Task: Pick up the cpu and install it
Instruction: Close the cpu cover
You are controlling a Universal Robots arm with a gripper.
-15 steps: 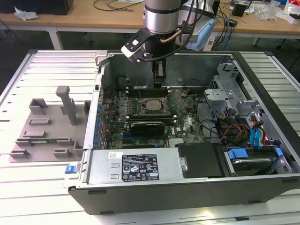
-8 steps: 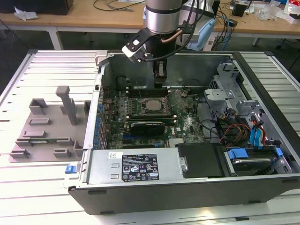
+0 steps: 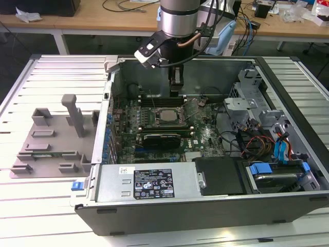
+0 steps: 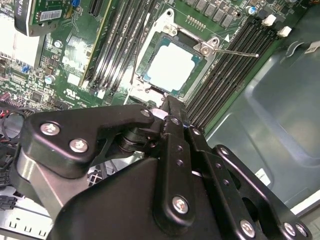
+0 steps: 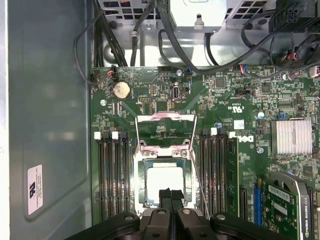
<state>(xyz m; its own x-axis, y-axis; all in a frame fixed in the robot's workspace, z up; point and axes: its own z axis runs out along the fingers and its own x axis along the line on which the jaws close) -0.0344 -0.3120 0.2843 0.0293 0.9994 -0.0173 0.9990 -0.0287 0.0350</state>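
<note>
I see the cpu (image 4: 170, 67) lying flat in its socket (image 4: 207, 48) on the green board (image 4: 75, 50), pale top up. My end effector (image 4: 168, 102) hangs just beside the socket's rim, fingers pressed together and empty. Memory slots (image 4: 122, 35) flank the socket.

Printed label (image 3: 154, 183) on the power supply cover (image 3: 108, 188), beside the motherboard (image 3: 205, 136): print illegible. White sticker (image 5: 34, 189) on the case wall (image 5: 50, 100) beside the motherboard: illegible mark.
</note>
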